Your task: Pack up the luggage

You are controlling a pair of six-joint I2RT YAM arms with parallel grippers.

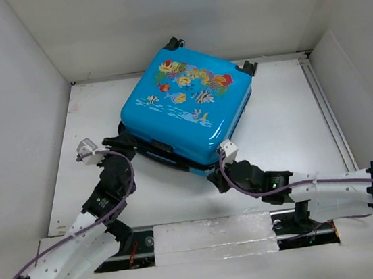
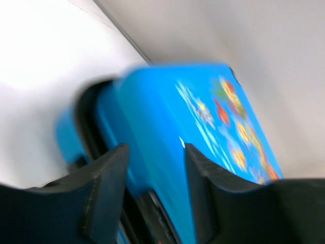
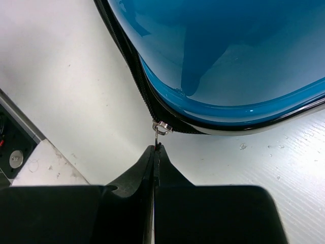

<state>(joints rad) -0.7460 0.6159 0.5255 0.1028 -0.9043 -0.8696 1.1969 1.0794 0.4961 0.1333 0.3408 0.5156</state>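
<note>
The luggage [image 1: 186,105], a bright-blue hard-shell suitcase with a fish and coral print, lies flat with its lid up in the middle of the table. My right gripper [image 3: 157,147] is shut on the silver zipper pull [image 3: 160,128] at the suitcase's near corner, where the black zipper band [image 3: 133,61] runs round the shell. My left gripper [image 2: 155,152] is open, its fingers [image 2: 109,173] near the suitcase's left edge [image 2: 152,127], with nothing between them. In the top view it sits by the left corner [image 1: 121,147].
White walls enclose the table [image 1: 286,120] on the left, back and right. A metal rail with white tape [image 1: 212,235] runs along the near edge between the arm bases. Black wheels [image 1: 249,68] stick out at the suitcase's far side.
</note>
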